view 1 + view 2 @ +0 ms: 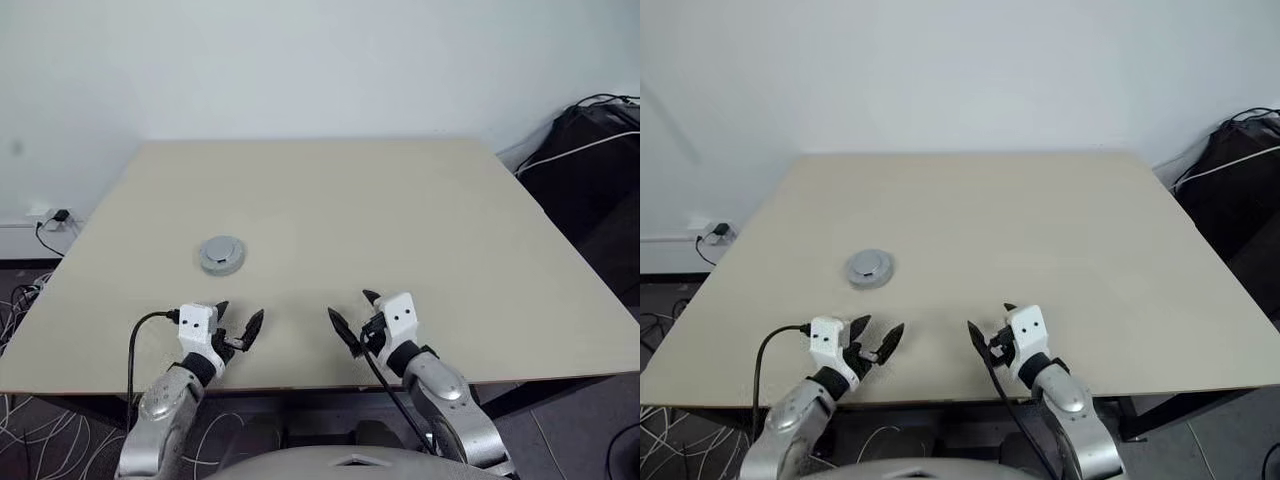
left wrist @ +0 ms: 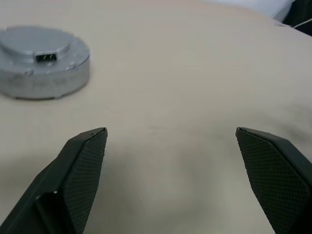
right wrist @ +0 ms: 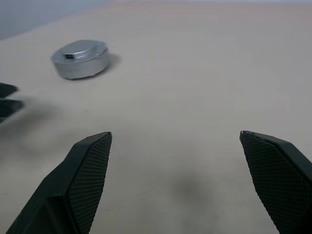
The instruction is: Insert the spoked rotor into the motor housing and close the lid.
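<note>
The left gripper [image 1: 236,323] hovers over the near edge of the beige table [image 1: 420,220], its two black fingers [image 2: 80,170] spread wide apart with nothing between them. The closed grey motor housing [image 1: 222,254] sits just beyond it on the tabletop, apart from the fingertips and slightly to the gripper's left. The right gripper [image 1: 351,313] hangs beside the left one, farther from the housing and to its right, fingers [image 3: 85,175] likewise splayed wide and empty, angled inward toward the housing.

The housing stands alone as a low round grey puck, upright and flat on the table, with the lid [image 2: 36,41] seated on top. The lid shows a raised centre plate, and a small dark rectangular slot [image 2: 45,57] faces the left gripper. The rotor cannot be seen; whether it lies inside the shut case cannot be told.

Beyond the housing, the tabletop runs to a white wall [image 1: 300,60]. Well to the right of the housing, off the table's far corner, a black bag [image 1: 590,150] with white cable [image 1: 575,150] lies on the floor. To the housing's left, cords [image 1: 50,225] trail below the table edge.
</note>
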Action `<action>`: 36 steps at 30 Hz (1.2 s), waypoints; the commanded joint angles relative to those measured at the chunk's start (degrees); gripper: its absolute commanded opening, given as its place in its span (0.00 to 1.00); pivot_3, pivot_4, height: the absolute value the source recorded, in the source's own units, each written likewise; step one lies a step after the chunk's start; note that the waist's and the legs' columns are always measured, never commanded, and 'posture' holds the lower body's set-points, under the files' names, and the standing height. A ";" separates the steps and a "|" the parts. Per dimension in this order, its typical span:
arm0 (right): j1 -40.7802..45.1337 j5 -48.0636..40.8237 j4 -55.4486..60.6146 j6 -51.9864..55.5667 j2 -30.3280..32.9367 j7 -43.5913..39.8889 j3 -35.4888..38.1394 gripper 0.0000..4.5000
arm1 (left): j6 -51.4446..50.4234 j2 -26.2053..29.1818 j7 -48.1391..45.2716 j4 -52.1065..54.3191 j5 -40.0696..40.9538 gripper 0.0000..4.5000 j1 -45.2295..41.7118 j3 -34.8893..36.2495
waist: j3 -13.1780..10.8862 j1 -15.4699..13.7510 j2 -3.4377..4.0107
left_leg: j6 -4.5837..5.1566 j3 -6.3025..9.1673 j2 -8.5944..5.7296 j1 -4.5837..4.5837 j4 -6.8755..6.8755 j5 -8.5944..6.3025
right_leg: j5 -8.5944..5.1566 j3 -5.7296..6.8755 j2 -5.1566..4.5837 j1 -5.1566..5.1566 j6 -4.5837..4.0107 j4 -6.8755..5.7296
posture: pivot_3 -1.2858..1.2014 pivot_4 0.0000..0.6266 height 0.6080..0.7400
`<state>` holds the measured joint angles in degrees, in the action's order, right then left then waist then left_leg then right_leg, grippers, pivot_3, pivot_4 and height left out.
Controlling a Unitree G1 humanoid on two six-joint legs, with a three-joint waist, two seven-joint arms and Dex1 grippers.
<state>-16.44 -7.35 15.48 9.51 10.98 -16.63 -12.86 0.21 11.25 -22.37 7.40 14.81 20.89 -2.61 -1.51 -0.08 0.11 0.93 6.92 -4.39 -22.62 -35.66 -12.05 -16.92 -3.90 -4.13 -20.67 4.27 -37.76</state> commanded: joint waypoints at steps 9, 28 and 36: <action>-3.30 5.27 -2.99 -12.53 -1.52 4.77 2.84 1.00 | 23.82 -7.02 7.07 -3.63 -9.73 0.99 1.64 -0.59 | -0.14 -0.46 -0.04 | 0.01 -0.04 0.00 0.02 0.02 0.00 | -0.02 0.05 0.04 -0.01 0.04 -0.02 | 0.52 0.00 1.00; -3.31 5.95 -4.21 -16.01 -2.94 4.94 3.26 1.00 | 27.97 -7.15 7.21 -7.01 -11.36 0.99 -1.16 -2.67 | -0.18 -0.68 -0.03 | 0.01 -0.03 -0.01 0.04 0.00 0.00 | -0.03 0.10 0.08 0.02 0.07 -0.04 | 0.52 0.00 1.00; -3.22 5.67 -3.84 -15.45 -3.07 4.89 3.63 1.00 | 27.27 -7.44 8.13 -6.91 -11.49 0.99 -0.81 -2.69 | -0.18 -0.70 -0.03 | 0.01 -0.03 -0.01 0.04 -0.01 0.00 | -0.03 0.11 0.09 0.03 0.08 -0.04 | 0.52 0.00 1.00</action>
<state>-20.38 -1.44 9.53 -4.97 8.24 -12.08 -9.98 26.79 4.11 -14.71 -0.25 3.25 20.37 -5.09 -1.69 -0.78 0.08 0.94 6.89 -4.40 -22.58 -35.67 -12.05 -16.95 -3.79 -4.04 -20.64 4.35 -37.80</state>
